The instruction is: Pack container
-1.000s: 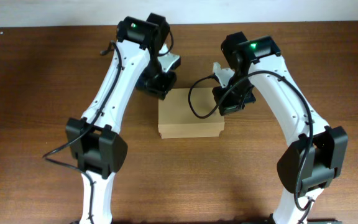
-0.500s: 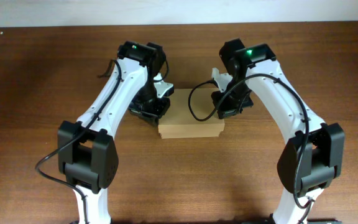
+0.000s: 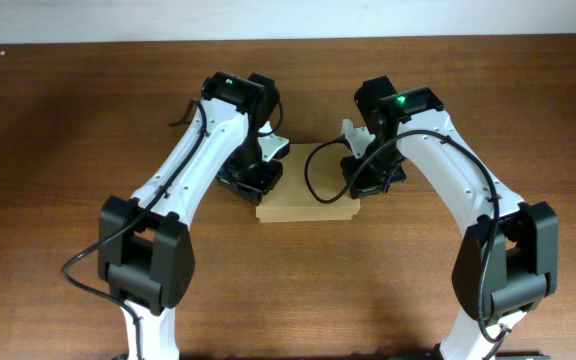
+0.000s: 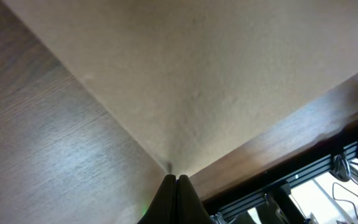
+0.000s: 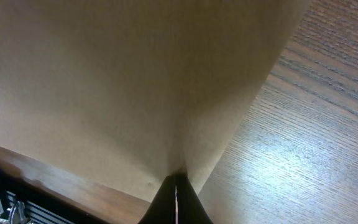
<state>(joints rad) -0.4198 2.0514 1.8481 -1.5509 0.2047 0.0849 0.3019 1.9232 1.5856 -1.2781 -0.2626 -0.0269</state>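
Wood table (image 3: 58,150), white wall (image 3: 288,20) behind — left tool (image 4: 176,180), right tool (image 5: 176,177) each pressed together, tips against container (image 3: 308,208)

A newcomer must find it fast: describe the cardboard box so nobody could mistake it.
On the dark wooden table, look between the two white arms. There lies the container, a plain tan cardboard box, closed, with the shut left gripper and right gripper at its two ends. Nothing else on the wood is cardboard.

We see the container (image 3: 303,208) as matt brown cardboard, faintly fibrous up close; the table (image 3: 58,120) is dark grained wood with a soft sheen
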